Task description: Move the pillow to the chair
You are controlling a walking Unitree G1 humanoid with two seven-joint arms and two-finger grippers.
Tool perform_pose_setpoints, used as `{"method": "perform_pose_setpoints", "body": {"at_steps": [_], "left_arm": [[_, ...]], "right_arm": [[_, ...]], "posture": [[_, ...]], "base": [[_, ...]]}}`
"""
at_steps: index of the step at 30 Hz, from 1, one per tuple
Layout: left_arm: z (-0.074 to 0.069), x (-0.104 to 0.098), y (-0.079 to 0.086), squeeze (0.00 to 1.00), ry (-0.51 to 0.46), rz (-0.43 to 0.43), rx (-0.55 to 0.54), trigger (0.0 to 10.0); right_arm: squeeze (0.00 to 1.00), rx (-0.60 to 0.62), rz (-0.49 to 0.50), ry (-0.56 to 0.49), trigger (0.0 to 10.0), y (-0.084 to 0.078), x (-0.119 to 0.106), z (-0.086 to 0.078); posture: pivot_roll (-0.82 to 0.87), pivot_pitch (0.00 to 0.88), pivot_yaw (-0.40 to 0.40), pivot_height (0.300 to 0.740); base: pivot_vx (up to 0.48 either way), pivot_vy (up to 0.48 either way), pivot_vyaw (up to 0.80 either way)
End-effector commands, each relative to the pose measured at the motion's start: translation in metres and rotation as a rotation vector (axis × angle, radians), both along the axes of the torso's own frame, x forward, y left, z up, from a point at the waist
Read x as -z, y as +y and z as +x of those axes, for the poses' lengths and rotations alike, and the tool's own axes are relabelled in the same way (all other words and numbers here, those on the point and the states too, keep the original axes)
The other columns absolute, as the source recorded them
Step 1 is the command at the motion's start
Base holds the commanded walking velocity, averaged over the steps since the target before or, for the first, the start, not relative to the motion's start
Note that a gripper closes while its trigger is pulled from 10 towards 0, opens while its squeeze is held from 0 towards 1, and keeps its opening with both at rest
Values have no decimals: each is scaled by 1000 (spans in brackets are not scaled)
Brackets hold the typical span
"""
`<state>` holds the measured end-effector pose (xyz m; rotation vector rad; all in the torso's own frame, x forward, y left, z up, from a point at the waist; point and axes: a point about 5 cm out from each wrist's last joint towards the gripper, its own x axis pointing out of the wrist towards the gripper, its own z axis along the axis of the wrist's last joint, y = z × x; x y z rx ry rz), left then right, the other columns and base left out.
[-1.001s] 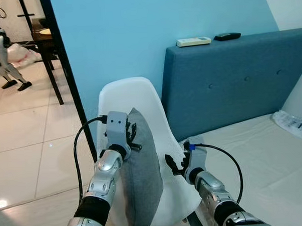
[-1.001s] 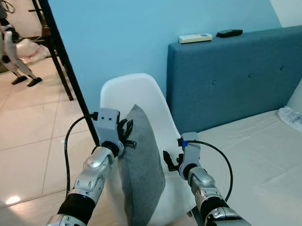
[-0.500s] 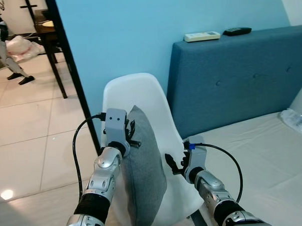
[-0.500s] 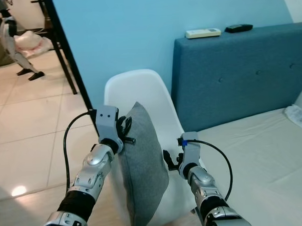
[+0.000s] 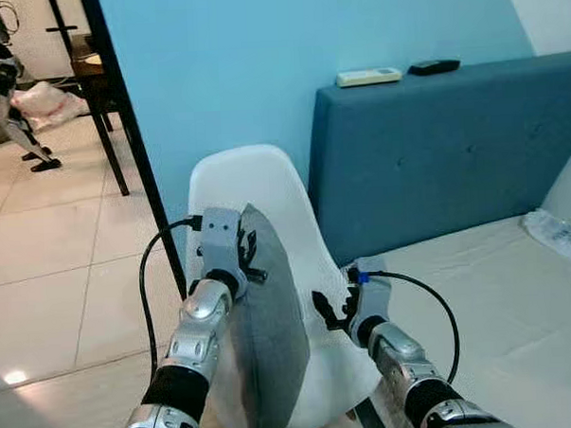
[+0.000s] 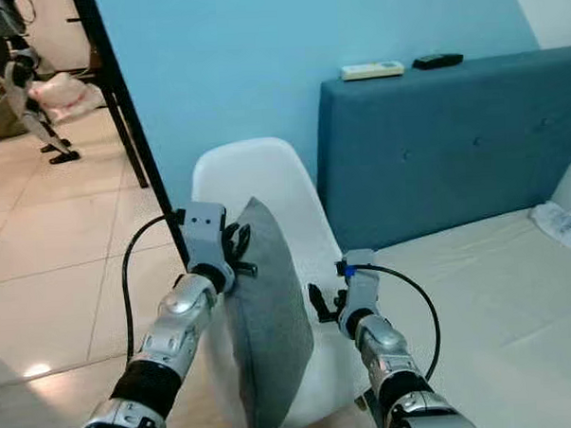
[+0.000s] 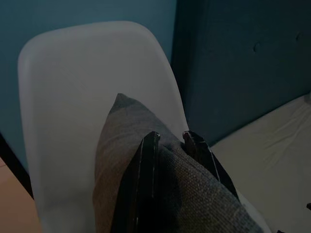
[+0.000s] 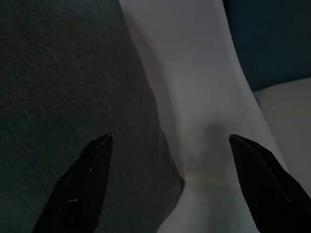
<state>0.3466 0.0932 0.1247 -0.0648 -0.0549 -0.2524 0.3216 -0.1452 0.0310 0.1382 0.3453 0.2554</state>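
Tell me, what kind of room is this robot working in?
Most likely a bedroom in a home: a bare mattress lies against a padded blue headboard, with a white chair beside it and a tiled floor leading to another room.

A grey fabric pillow (image 5: 269, 338) is held upright on its edge over the seat of a white moulded plastic chair (image 5: 265, 186), one corner pointed up before the backrest.

The pillow (image 5: 267, 338) hangs on edge over the chair (image 5: 266, 191) from my left gripper (image 5: 248, 258), at its upper edge, beside my right gripper (image 5: 329, 310). The bed (image 5: 478, 291) lies to my right, its headboard (image 5: 434, 151) behind it against the wall (image 5: 260, 63).
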Motion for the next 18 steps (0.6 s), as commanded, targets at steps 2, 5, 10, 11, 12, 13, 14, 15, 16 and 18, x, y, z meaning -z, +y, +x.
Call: {"method": "perform_pose_setpoints", "body": {"at_steps": [2, 5, 10, 11, 12, 13, 14, 15, 16, 18], "left_arm": [[0, 2, -4, 0, 14, 12, 10, 10000], [0, 1, -4, 0, 4, 4, 11, 10000], [0, 1, -2, 0, 3, 0, 5, 10000], [0, 1, -2, 0, 3, 0, 5, 10000], [0, 1, -2, 0, 3, 1, 6, 10000], [-1, 2, -3, 0, 4, 1, 10, 10000], [-1, 2, -3, 0, 4, 2, 11, 10000], [-1, 2, -4, 0, 4, 2, 12, 10000], [-1, 2, -4, 0, 5, 2, 12, 10000], [-1, 2, -4, 0, 6, 2, 12, 10000]], "right_arm": [[0, -1, 5, 9, 10000, 2, 2, -1], [0, -3, 5, 9, 10000, 2, 1, -1], [0, -6, 4, 7, 10000, 2, 1, 0], [0, -6, 4, 7, 10000, 2, 1, 0], [0, -7, 4, 7, 10000, 2, 1, 0], [0, -8, 2, 9, 10000, 2, 1, -1], [0, -8, 2, 9, 10000, 2, 2, -1], [0, -9, 1, 10, 10000, 2, 2, -1], [0, -9, 1, 10, 10000, 2, 2, -1], [0, -10, 0, 11, 10000, 2, 2, -2]], "posture": [[-5, 0, -29, 740], [-4, 0, -30, 740], [-5, 0, -30, 740], [-5, 0, -30, 740], [-5, 0, -30, 740], [-6, 0, -31, 740], [-6, 0, -31, 740], [-6, 0, -32, 740], [-6, 0, -32, 740], [-6, 0, -33, 740]], "base": [[-480, 0, 0], [-480, 0, 0], [0, 0, 0], [0, 0, 0], [0, 0, 0], [0, 0, 0], [0, 0, 0], [0, 0, 0], [0, 0, 0], [0, 0, 0]]}}
